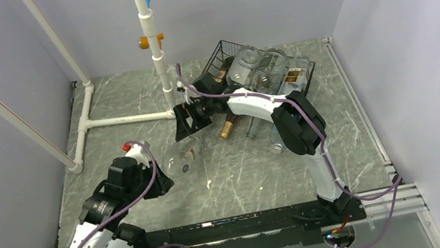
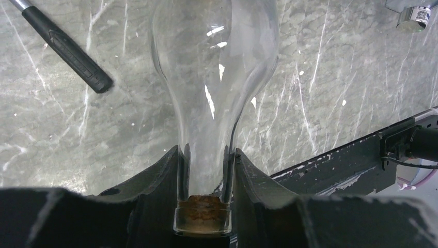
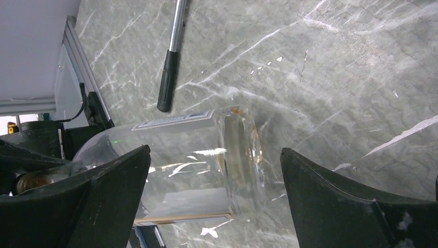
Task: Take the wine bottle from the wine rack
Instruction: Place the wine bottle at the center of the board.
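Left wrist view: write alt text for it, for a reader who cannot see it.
The left gripper is shut on the neck of a clear wine bottle, its corked mouth nearest the camera and its body reaching away over the grey marble table. A black-handled rod lies at upper left.

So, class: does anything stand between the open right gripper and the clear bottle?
Nothing visible does: the clear bottle shows unobstructed between the open jaws of the right gripper. The left gripper holds its neck.
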You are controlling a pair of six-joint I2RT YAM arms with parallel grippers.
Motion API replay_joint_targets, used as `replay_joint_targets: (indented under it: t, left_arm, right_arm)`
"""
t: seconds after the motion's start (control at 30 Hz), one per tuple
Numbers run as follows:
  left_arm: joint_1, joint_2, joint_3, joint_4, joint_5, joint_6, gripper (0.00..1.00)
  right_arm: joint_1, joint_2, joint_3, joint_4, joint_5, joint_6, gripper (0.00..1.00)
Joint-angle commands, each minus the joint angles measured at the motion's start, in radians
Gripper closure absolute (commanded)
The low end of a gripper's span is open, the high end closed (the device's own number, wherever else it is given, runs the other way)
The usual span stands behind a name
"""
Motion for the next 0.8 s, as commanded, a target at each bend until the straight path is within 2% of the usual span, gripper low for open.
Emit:
replay_joint_targets:
  t: [0.0,0.47,0.77]
  left_arm:
    - [0.007,-0.018,0.080,-0.029,-0.032,0.007,1.00]
    - [0.007,0.036,0.203,-0.138,-0.062,0.043,1.00]
    - [0.007,0.161,0.317,-0.158,-0.063,0.112,1.00]
  right_arm:
    - [-0.006,-0.011,0.045,0.002,0.002,-0.023,0.00]
    - [-0.005,-0.061,0.096,-0.061,0.024,-0.107,0.00]
    - [-0.005,-0.146,0.096,-0.081,0.012,-0.158,0.00]
